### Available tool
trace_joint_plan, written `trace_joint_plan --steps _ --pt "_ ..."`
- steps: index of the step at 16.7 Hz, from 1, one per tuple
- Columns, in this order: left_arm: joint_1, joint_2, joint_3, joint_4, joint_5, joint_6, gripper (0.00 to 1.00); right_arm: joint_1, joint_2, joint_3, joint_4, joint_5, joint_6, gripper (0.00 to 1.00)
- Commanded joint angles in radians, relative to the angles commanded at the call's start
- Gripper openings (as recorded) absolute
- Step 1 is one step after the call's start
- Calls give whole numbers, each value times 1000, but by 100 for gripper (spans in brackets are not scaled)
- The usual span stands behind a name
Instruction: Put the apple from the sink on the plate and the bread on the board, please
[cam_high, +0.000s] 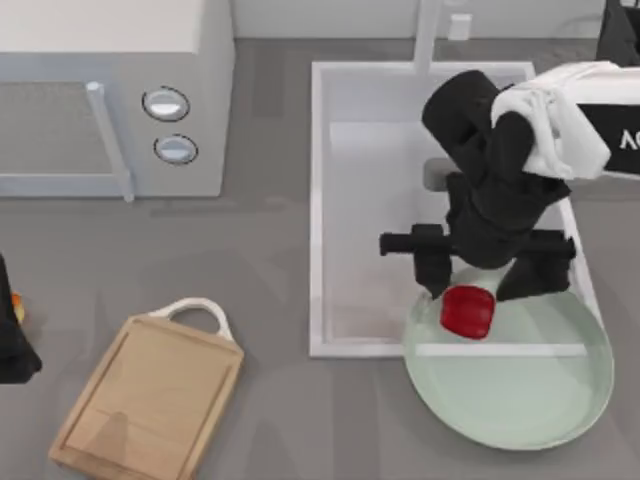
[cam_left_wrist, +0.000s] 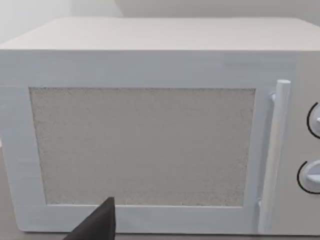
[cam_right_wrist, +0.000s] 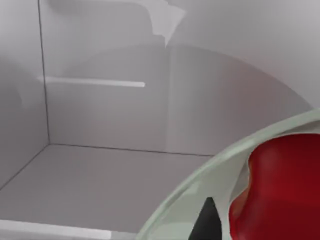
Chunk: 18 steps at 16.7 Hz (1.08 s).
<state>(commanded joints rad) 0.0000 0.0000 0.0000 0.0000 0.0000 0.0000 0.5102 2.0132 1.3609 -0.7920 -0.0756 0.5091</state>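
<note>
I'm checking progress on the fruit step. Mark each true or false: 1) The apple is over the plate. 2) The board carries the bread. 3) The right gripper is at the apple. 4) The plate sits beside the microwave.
1) True: the apple is over the plate.
2) False: the board is bare.
3) True: the right gripper straddles the apple.
4) False: the plate overlaps the sink corner, far from the microwave.

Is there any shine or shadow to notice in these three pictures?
Top view: soft shadow on the board. Right wrist view: the apple is glossy, and a curved shadow falls on the sink wall. Left wrist view: the microwave is evenly lit.
</note>
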Motion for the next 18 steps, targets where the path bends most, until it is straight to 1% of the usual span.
trace_joint_plan --steps 3,9,15,18 --pt "0 0 0 0 0 0 100 1 -13 63 -72 0 0 0" --pt "0 0 0 0 0 0 100 -2 -76 255 -341 -1 -3 0" --pt "0 0 0 0 0 0 100 -5 -84 278 -366 0 -4 0" --pt "0 0 0 0 0 0 100 -5 -127 310 -392 -5 0 0"
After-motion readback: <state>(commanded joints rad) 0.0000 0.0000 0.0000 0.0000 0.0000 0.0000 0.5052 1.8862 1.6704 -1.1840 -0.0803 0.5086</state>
